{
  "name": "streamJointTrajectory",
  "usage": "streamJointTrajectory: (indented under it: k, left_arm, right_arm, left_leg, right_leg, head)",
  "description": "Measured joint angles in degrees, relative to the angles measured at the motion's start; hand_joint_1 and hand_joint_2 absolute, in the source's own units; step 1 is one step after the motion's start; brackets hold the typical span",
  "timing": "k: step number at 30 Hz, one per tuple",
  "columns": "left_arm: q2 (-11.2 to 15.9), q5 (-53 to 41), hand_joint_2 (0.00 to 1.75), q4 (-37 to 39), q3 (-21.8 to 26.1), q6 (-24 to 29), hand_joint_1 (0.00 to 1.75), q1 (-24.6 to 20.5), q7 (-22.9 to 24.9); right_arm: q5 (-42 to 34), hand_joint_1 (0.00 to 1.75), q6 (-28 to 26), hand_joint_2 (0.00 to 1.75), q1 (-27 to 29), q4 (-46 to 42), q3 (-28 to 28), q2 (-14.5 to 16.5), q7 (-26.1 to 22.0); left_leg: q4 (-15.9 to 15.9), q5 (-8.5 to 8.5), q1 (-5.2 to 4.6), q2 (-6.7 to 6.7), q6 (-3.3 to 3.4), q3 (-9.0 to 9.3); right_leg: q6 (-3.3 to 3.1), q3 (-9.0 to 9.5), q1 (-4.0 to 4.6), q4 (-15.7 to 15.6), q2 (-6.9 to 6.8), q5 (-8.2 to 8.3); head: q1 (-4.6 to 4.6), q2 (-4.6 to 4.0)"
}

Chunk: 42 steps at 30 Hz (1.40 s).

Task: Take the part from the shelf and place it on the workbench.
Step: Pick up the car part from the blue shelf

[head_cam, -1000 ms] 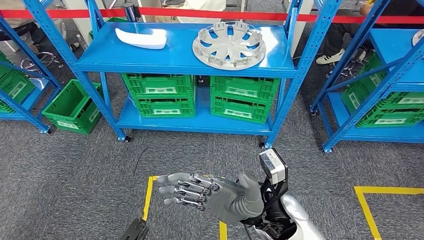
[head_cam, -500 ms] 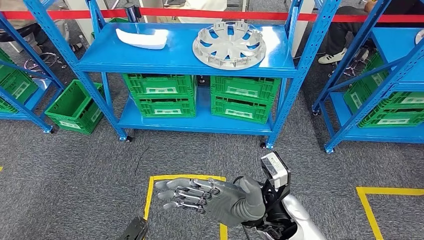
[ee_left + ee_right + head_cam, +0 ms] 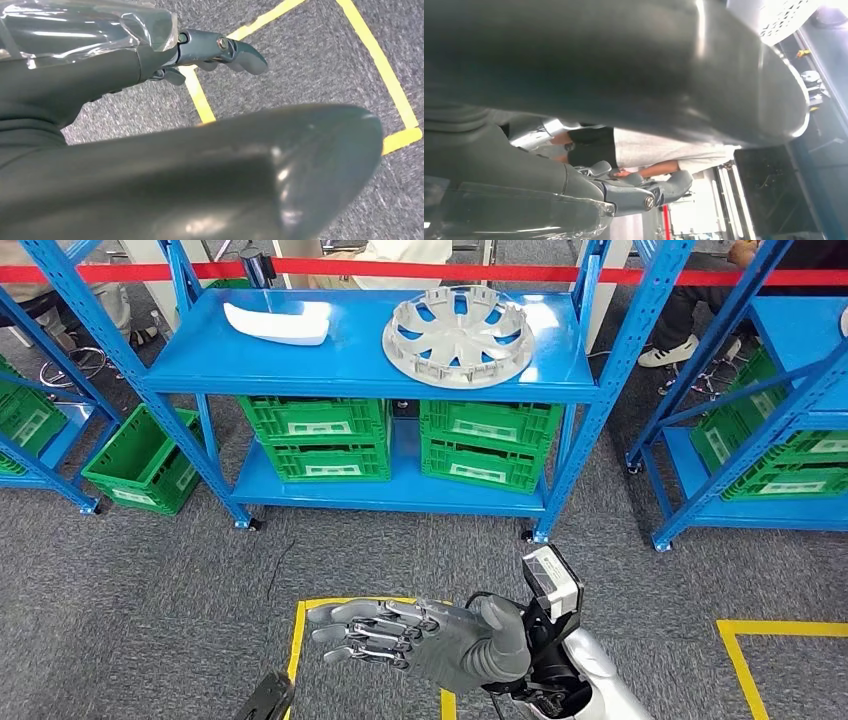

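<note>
The side of our left hand (image 3: 220, 47) and part of its fingers are all we get of it at the wrist camera — a dark thumb blocks most of that view, so we cannot tell whether that hand is spread or curled. Beneath it lies grey carpet (image 3: 310, 65) crossed by yellow tape lines (image 3: 380, 60).

Our right hand (image 3: 420, 638) is plain from the head: grey ribbed cover, metal-linked fingers stretched out and apart, nothing in them, hovering low over the carpet and the yellow floor marking (image 3: 297, 635).

On the top board of the blue steel shelf (image 3: 330, 360) sits the part, a silver plastic wheel cover (image 3: 458, 333) — round, spoked, lying flat toward the right. Well apart from it, to the left, lies a white curved piece (image 3: 277, 322), smooth and elongated; what it is we cannot make out.

Green slatted plastic crates (image 3: 400, 435) are stacked in two pairs on the lower board; their insides are hidden by the board above. Another green crate (image 3: 135, 458) stands on the floor at the left, its inside bare as far as we see. A red barrier tape (image 3: 400, 270) runs behind the shelf, and a person's legs (image 3: 690, 310) are cut off at the upper right.
</note>
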Motion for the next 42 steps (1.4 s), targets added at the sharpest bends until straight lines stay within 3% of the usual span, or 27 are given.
streamJointTrajectory:
  k: [2, 5, 6, 8, 9, 10, 11, 12, 13, 14, 16, 18, 20, 22, 23, 24, 27, 28, 30, 32, 33, 34, 36, 38, 39, 40, 42]
  left_arm:
    - [0.0, -0.1, 0.00, 0.0, 0.1, 0.0, 0.00, 0.0, 0.0]
    - [-0.1, -0.2, 0.00, 0.0, 0.1, 0.0, 0.00, 0.0, 0.0]
    - [-0.2, -0.2, 0.00, 0.0, 0.1, 0.0, 0.00, 0.1, 0.0]
    - [-0.3, -0.3, 0.00, 0.0, 0.1, 0.0, 0.00, 0.2, 0.0]
    - [-0.4, -0.3, 0.00, 0.0, 0.1, 0.0, 0.00, 0.2, 0.0]
    - [-0.5, -0.3, 0.00, 0.0, 0.1, 0.0, 0.00, 0.2, 0.0]
    - [-0.5, -0.3, 0.00, 0.1, 0.1, 0.0, 0.00, 0.3, 0.0]
    - [-0.5, -0.3, 0.00, 0.1, 0.1, 0.0, 0.00, 0.3, 0.0]
    - [-0.4, -0.3, 0.00, 0.1, 0.1, 0.0, 0.00, 0.2, 0.0]
    - [-0.4, -0.3, 0.00, 0.1, 0.1, 0.0, 0.00, 0.0, 0.0]
    - [-0.4, -0.3, 0.00, 0.0, 0.2, 0.0, 0.00, -0.4, 0.0]
    - [-0.5, -0.3, 0.00, 0.0, 0.2, 0.0, 0.00, -0.5, 0.0]
    - [-0.4, -0.3, 0.00, 0.1, 0.2, 0.0, 0.00, -0.3, 0.0]
    - [-0.4, -0.3, 0.00, 0.1, 0.2, 0.0, 0.00, -0.1, 0.0]
    - [-0.4, -0.3, 0.00, 0.2, 0.2, 0.0, 0.00, 0.0, 0.0]
    - [-0.4, -0.3, 0.00, 0.2, 0.2, 0.0, 0.00, 0.2, 0.0]
    - [-0.3, -0.4, 0.00, 0.6, 0.2, -0.1, 0.00, 0.9, 0.1]
    - [-0.2, -0.5, 0.00, 0.7, 0.2, -0.1, 0.00, 1.0, 0.1]
    - [-0.2, -0.7, 0.00, 0.6, 0.3, -0.2, 0.00, 0.7, 0.1]
    - [-0.2, -0.8, 0.00, 0.5, 0.4, -0.3, 0.00, 0.2, 0.1]
    - [-0.3, -0.9, 0.00, 0.5, 0.4, -0.3, 0.00, 0.0, 0.1]
    - [-0.3, -0.9, 0.00, 0.5, 0.4, -0.3, 0.00, 0.0, 0.1]
    - [-0.3, -0.9, 0.00, 0.5, 0.4, -0.3, 0.00, 0.1, 0.2]
    - [-0.4, -0.9, 0.00, 0.5, 0.4, -0.3, 0.00, 0.1, 0.2]
    - [-0.4, -0.9, 0.00, 0.5, 0.4, -0.2, 0.00, 0.1, 0.2]
    - [-0.5, -1.0, 0.00, 0.5, 0.4, -0.2, 0.00, 0.1, 0.2]
    - [-0.9, -1.0, 0.00, 0.5, 0.5, -0.2, 0.00, 0.0, 0.1]
  right_arm:
    - [0.0, 0.00, 0.2, 0.00, -0.2, 0.0, 0.0, 0.0, -0.1]
    - [0.0, 0.00, 0.3, 0.00, -0.2, 0.2, 0.0, -0.1, -0.2]
    - [0.0, 0.00, 0.3, 0.00, -0.1, 0.2, 0.0, -0.2, -0.2]
    - [0.0, 0.00, 0.4, 0.00, 0.0, 0.3, 0.0, -0.4, -0.2]
    - [0.0, 0.00, 0.4, 0.00, 0.0, 0.3, 0.0, -0.4, -0.2]
    - [0.0, 0.00, 0.4, 0.00, 0.1, 0.4, 0.0, -0.5, -0.2]
    - [0.1, 0.00, 0.4, 0.00, 0.2, 0.5, 0.0, -0.6, -0.2]
    - [0.1, 0.00, 0.4, 0.00, 0.2, 0.6, 0.0, -0.7, -0.2]
    - [0.1, 0.00, 0.4, 0.00, 0.2, 0.6, 0.0, -0.7, -0.2]
    - [0.1, 0.00, 0.4, 0.00, 0.1, 0.5, 0.0, -0.6, -0.2]
    - [0.1, 0.00, 0.4, 0.00, -0.1, 0.5, 0.0, -0.4, -0.2]
    - [0.1, 0.00, 0.5, 0.00, -0.1, 0.5, 0.1, -0.2, -0.2]
    - [0.1, 0.00, 0.5, 0.00, -0.1, 0.5, 0.1, -0.2, -0.2]
    - [0.1, 0.00, 0.5, 0.00, 0.0, 0.5, 0.2, -0.2, -0.2]
    - [0.1, 0.00, 0.5, 0.00, 0.0, 0.5, 0.2, -0.2, -0.2]
    - [0.1, 0.00, 0.5, 0.00, 0.0, 0.5, 0.2, -0.2, -0.2]
    - [0.1, 0.00, 0.6, 0.00, 0.2, 0.8, 0.2, -0.3, -0.2]
    - [0.1, 0.00, 0.6, 0.00, 0.2, 0.8, 0.2, -0.3, -0.2]
    - [0.1, 0.00, 0.8, 0.00, 0.0, 0.7, 0.2, -0.1, -0.3]
    - [0.0, 0.00, 0.9, 0.00, -0.3, 0.6, 0.2, 0.0, -0.3]
    - [0.0, 0.00, 0.9, 0.00, -0.4, 0.6, 0.2, 0.0, -0.3]
    - [0.0, 0.00, 0.9, 0.00, -0.3, 0.6, 0.2, 0.0, -0.3]
    - [0.0, 0.00, 0.9, 0.00, -0.2, 0.7, 0.2, -0.2, -0.3]
    - [0.0, 0.00, 0.9, 0.00, -0.1, 0.7, 0.2, -0.4, -0.3]
    - [0.0, 0.00, 1.0, 0.00, -0.1, 0.7, 0.2, -0.4, -0.3]
    - [0.0, 0.00, 1.0, 0.00, -0.1, 0.7, 0.2, -0.4, -0.3]
    - [0.0, 0.00, 1.2, 0.00, 0.0, 0.7, 0.2, -0.5, -0.3]
  left_leg:
    - [-0.8, -0.40, 0.32, -0.20, 0.56, 2.25]
    - [-0.9, -1.97, 0.47, -0.43, 0.72, 4.15]
    - [-0.9, -2.73, 0.54, -0.58, 0.57, 4.98]
    - [-0.9, -4.50, 0.76, -0.88, 0.09, 7.17]
    - [-0.9, -5.56, 0.88, -0.98, -0.21, 8.32]
    - [-0.8, -6.76, 0.90, -1.01, -0.56, 9.60]
    - [-0.9, -7.97, 0.85, -1.01, -0.92, 10.60]
    - [-1.1, -9.06, 0.79, -0.93, -1.31, 11.54]
    - [-1.2, -9.64, 0.75, -0.85, -1.66, 12.51]
    - [-0.6, -9.40, 0.77, -0.78, -1.96, 12.72]
    - [5.3, -6.66, 0.99, -0.59, -2.47, 10.07]
    - [14.4, -5.17, 1.23, -0.43, -3.03, 3.55]
    - [19.2, -9.32, 1.33, -0.39, -3.55, -2.32]
    - [18.7, -15.02, 1.35, -0.36, -3.68, -6.26]
    - [16.9, -15.92, 1.33, -0.34, -3.50, -7.60]
    - [14.3, -14.26, 1.25, -0.31, -3.14, -8.56]
    - [5.1, 2.36, 0.67, -0.22, -1.61, -9.14]
    - [3.5, 5.60, 0.46, -0.27, -1.36, -8.55]
    - [2.5, 4.70, 0.28, -0.50, -1.12, -6.25]
    - [1.2, 3.27, 0.38, -0.76, -0.55, -3.25]
    - [0.6, 2.60, 0.47, -0.90, -0.26, -1.66]
    - [0.3, 1.67, 0.48, -0.92, -0.04, -0.37]
    - [0.1, 0.01, 0.45, -1.15, 0.13, 2.17]
    - [0.1, -1.64, 0.26, -1.54, 0.09, 4.62]
    - [0.1, -2.52, 0.05, -1.72, 0.07, 5.67]
    - [0.1, -3.39, -0.07, -1.87, 0.10, 6.45]
    - [0.0, -5.05, -0.38, -2.17, -0.12, 7.67]
  right_leg:
    - [0.15, -2.27, -0.01, 4.4, -0.07, -0.20]
    - [-0.19, -10.54, -0.19, 14.7, -0.06, -3.05]
    - [-0.22, -12.58, -0.27, 15.9, -0.07, -4.55]
    - [0.43, -13.91, -0.56, 13.1, -0.16, -5.68]
    - [1.27, -13.63, -0.77, 9.7, -0.31, -4.22]
    - [2.40, -13.15, -0.94, 6.2, -0.64, -0.71]
    - [2.87, -12.45, -0.96, 3.6, -1.01, 2.85]
    - [2.73, -11.82, -0.83, 1.9, -1.25, 5.76]
    - [1.94, -11.24, -0.68, 1.3, -1.36, 7.38]
    - [0.61, -10.50, -0.55, 1.4, -1.14, 7.00]
    - [-1.06, -9.03, -0.76, 1.1, -0.67, 5.60]
    - [-1.84, -7.00, -0.96, 0.7, -0.43, 3.94]
    - [-2.04, -4.59, -0.99, 0.5, -0.13, 1.91]
    - [-1.96, -1.76, -0.98, 0.4, 0.25, -0.34]
    - [-1.89, -0.19, -0.94, 0.3, 0.38, -1.53]
    - [-1.80, 1.41, -0.87, 0.2, 0.45, -2.75]
    - [-1.26, 5.52, -0.56, -0.9, 0.88, -6.16]
    - [-0.83, 6.94, -0.40, -1.4, 1.03, -6.69]
    - [0.64, 8.31, -0.24, -0.4, 1.10, -5.56]
    - [1.60, 5.24, -0.24, 6.2, 0.78, -2.71]
    - [1.32, 2.31, -0.17, 10.5, 0.61, -2.29]
    - [0.57, -0.89, -0.12, 14.2, 0.47, -3.11]
    - [-0.94, -6.26, 0.02, 17.0, 0.41, -7.79]
    - [-1.23, -9.39, 0.10, 14.5, 0.37, -11.89]
    - [-0.84, -10.18, 0.21, 11.7, 0.35, -11.66]
    - [-0.20, -10.53, 0.49, 8.1, 0.35, -8.83]
    - [0.61, -10.11, 1.00, 2.4, 0.57, -0.90]
  head:
    - [0.21, -0.01]
    - [0.44, 0.01]
    - [0.44, 0.01]
    - [0.46, 0.01]
    - [0.47, 0.01]
    - [0.50, 0.01]
    - [0.51, 0.01]
    - [0.41, 0.01]
    - [0.35, 0.01]
    - [0.24, 0.01]
    - [0.14, 0.01]
    - [0.05, 0.01]
    - [-0.02, 0.01]
    - [-0.03, 0.01]
    - [-0.03, 0.01]
    - [-0.03, 0.01]
    - [0.04, 0.01]
    - [0.02, 0.01]
    - [0.00, 0.01]
    - [0.18, -0.01]
    - [0.24, -0.02]
    - [0.34, -0.02]
    - [0.34, 0.00]
    - [0.38, 0.01]
    - [0.45, 0.01]
    - [0.49, 0.01]
    - [0.25, 0.01]
